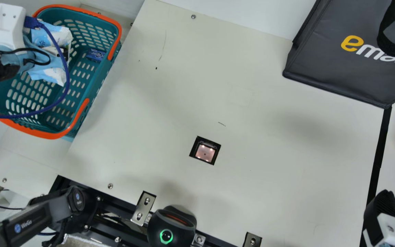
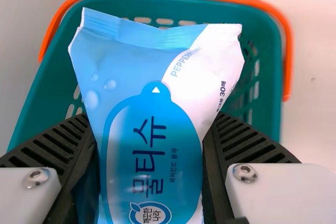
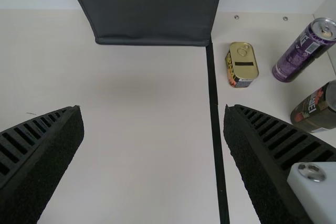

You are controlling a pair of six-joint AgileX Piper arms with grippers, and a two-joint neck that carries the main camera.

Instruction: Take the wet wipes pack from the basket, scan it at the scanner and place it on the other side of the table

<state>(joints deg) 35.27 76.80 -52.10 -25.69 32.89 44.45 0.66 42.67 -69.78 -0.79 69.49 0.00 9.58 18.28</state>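
- One step of three looks nearly done: the left gripper [image 2: 152, 121] is clamped on the wet wipes pack [image 2: 149, 150], a finger pressed to either side of it.
- The pack is over the teal basket [image 1: 48, 135], its sealed end standing out past the fingers in the left wrist view. How far it is clear of the basket's rim, I cannot tell.
- Left in the basket is a small dark-blue packet [image 1: 95, 55], which the task does not call for.
- Scanning is still to do. The scanner [image 1: 205, 153] is set into the bench [image 1: 252, 192], well apart from the pack, so the next move should be to lift out and carry the pack across to it, printed code towards the window.
- Placing is also to do. The other side is probably the part past the black strip [image 1: 377, 154], where a rectangular food tin [image 3: 243, 66], a purple drink can [image 3: 304, 51] and a dark can [image 3: 317, 108] stand.
- The right gripper [image 3: 152, 109] is over the bench near that strip, fingers wide apart and nothing between them.
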